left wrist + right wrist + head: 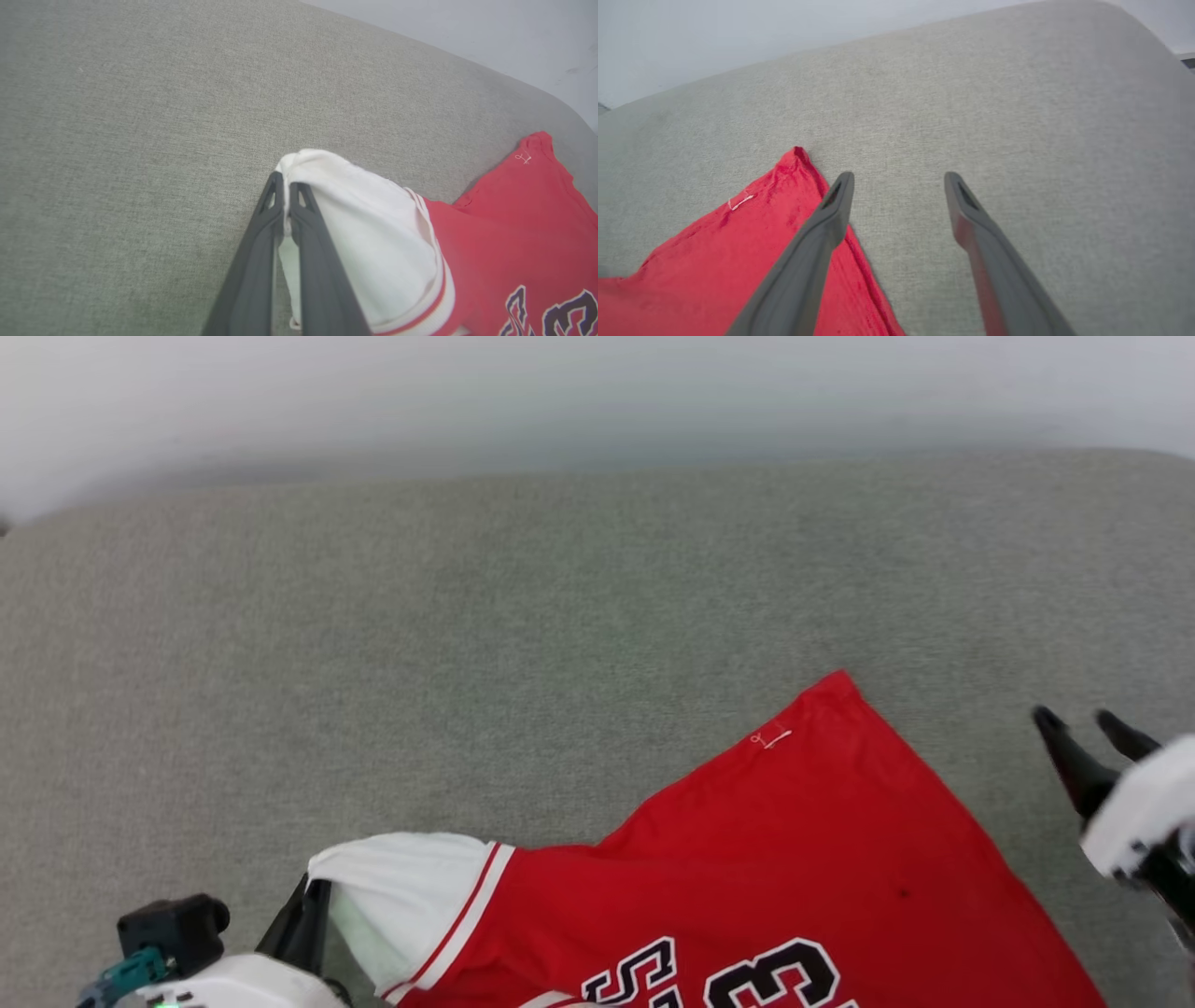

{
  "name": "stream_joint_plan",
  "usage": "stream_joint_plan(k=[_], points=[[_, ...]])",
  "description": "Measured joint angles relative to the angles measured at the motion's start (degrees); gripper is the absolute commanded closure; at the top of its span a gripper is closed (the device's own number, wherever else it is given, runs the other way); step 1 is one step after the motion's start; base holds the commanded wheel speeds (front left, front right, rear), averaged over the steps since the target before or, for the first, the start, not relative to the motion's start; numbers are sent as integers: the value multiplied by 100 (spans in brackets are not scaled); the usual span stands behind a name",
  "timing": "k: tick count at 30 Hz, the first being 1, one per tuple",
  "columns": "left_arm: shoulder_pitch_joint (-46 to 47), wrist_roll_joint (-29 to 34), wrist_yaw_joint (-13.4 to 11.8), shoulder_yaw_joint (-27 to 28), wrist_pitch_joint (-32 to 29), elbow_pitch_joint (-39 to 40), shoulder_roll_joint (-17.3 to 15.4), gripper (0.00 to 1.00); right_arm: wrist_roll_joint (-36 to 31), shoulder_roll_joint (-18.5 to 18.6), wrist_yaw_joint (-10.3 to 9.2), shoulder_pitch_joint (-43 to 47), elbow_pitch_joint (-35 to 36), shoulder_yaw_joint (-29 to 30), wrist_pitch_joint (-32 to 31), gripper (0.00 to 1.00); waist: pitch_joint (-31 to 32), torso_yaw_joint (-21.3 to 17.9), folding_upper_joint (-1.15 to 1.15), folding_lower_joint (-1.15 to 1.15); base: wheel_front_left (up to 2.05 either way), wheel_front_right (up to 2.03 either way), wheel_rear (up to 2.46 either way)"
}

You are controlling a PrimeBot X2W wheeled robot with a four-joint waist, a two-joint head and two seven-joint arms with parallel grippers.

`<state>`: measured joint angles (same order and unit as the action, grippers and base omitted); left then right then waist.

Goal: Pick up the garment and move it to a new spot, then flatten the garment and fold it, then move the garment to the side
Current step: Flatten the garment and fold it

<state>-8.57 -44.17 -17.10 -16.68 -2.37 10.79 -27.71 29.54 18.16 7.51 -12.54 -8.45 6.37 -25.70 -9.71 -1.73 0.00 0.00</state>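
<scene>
The left gripper clamps the white sleeve of the garment at frame lower left; the right gripper, spread and empty, sits just right of its red corner.

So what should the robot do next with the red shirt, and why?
Probably move the right end effector to the red corner and close on it: the left one is shut on the bunched sleeve, while the right end effector stands open beside the red basketball T-shirt, holding nothing.
</scene>
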Motion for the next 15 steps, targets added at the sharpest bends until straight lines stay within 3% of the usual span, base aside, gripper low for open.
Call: stream_joint_plan(k=[5, 6, 7, 9, 15], points=[[353, 104, 94, -170, -58, 32, 43, 100, 60, 156, 0, -971, -537, -669, -1134, 0, -275, 224, 0, 0, 0, 0, 0], [353, 104, 94, -170, -58, 32, 43, 100, 60, 156, 0, -971, -537, -669, -1134, 0, -275, 224, 0, 0, 0, 0, 0], [508, 149, 146, -243, -67, 30, 88, 100, 15, 148, 0, -1301, -725, -803, -1735, 0, -394, 327, 0, 0, 0, 0, 0], [655, 180, 198, -327, -66, 0, 133, 100, -89, 112, 0, -1577, -881, -905, -2259, 0, -517, 435, 0, 0, 0, 0, 0], [974, 247, 331, -500, 4, -123, 300, 100, -368, 2, 0, -2109, -1206, -1123, -3095, 0, -878, 740, 0, 1, 0, 0, 0]])
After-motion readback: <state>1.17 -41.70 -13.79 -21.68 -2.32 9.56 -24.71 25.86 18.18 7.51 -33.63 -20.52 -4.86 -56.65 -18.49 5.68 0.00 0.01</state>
